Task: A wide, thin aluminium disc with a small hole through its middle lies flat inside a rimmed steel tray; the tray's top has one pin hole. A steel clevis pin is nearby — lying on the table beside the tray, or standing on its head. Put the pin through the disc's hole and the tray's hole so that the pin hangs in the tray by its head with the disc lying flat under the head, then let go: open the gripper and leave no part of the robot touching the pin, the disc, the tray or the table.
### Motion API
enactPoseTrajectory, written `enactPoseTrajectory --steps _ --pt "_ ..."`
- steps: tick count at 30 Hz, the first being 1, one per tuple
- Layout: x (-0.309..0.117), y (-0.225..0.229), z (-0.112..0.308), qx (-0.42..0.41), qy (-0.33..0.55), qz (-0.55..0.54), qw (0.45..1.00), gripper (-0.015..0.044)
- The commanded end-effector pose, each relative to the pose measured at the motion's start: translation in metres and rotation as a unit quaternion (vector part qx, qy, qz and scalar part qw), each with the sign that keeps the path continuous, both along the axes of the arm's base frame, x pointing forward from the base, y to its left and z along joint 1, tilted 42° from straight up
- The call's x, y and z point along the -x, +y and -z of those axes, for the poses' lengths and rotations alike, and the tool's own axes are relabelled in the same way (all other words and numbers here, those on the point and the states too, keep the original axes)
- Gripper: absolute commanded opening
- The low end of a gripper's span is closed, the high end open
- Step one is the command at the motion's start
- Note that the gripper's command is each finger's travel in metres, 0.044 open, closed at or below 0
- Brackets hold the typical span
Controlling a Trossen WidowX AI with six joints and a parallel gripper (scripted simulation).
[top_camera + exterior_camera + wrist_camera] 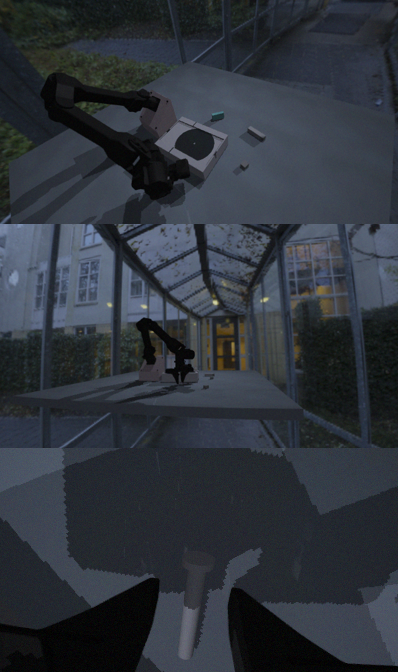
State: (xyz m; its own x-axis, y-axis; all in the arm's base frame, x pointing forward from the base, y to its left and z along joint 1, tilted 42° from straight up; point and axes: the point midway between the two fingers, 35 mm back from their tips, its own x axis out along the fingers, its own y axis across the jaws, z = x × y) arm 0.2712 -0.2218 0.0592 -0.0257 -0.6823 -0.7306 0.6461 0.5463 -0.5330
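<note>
Blocks (256, 133) (209, 375) lie beyond the tray (214, 159) (194, 377), apart.

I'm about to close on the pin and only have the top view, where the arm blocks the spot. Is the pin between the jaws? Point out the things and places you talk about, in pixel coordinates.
Observer: In the wrist view the pin (193, 598) shows in the gap between the jaws, with bare table visible on both sides of it, so it isn't gripped.
Operator: Which way is it lying, from the wrist camera?
Observer: Its head (199, 561) is toward the top of that picture, beyond the tips; the shank's end is toward the bottom.
Operator: And how low are the tips?
Observer: The exterior view shows both fingertips pointing down, close to the table top (236, 398), in front of the tray (203, 172) (195, 377). Whether they touch the table, I can't tell.
</note>
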Motion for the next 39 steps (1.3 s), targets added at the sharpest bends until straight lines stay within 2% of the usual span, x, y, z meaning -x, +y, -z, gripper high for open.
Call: enactPoseTrajectory --steps 1,10,15,19,28,39 --pt "0.001 -0.002 0.003 -0.002 0.002 -0.002 1.0 0.016" --pt "0.001 -0.002 0.003 -0.002 0.002 -0.002 1.0 0.016" --pt "0.001 -0.002 0.003 -0.002 0.002 -0.002 1.0 0.0029" --pt "0.001 -0.002 0.003 -0.002 0.002 -0.002 1.0 0.0002" --pt "0.0 -0.001 0.003 -0.002 0.002 -0.002 1.0 0.0" --pt "-0.002 0.022 -0.023 -0.002 0.0 -0.002 1.0 0.0"
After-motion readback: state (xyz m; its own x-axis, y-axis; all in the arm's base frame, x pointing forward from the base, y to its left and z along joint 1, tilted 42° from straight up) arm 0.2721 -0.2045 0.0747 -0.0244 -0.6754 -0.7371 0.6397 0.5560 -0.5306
